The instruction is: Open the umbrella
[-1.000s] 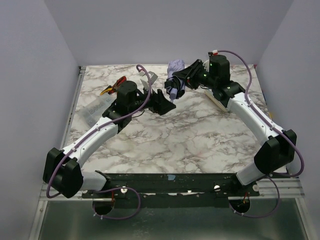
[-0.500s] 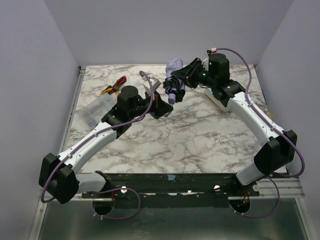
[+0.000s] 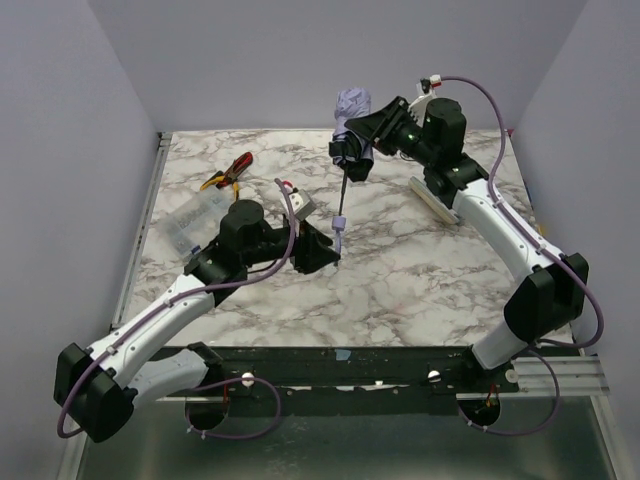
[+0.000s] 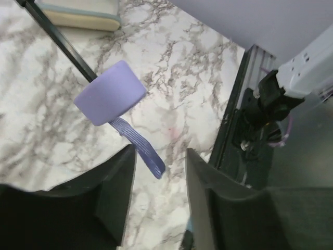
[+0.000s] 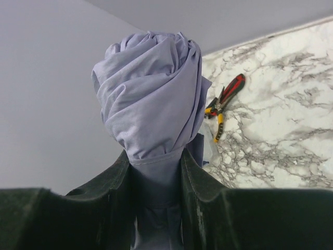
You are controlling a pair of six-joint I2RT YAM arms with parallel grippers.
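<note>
Umbrella (image 5: 151,88) bundle clamped in right hand (image 5: 155,159); handle (image 4: 110,92) hangs just beyond spread left hand (image 4: 159,156)

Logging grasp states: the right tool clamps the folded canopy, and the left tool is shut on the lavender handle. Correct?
No. The left wrist view shows the left tool open, the handle lying beyond it, ungripped. The right tool does clamp the folded canopy.

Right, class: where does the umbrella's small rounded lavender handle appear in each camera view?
Top external: small rounded lavender handle at centre, ending the thin black shaft.
Left wrist: handle upper left.
Right wrist: not in it; only the lavender fabric canopy.
Shared landmark: white marble table.
</note>
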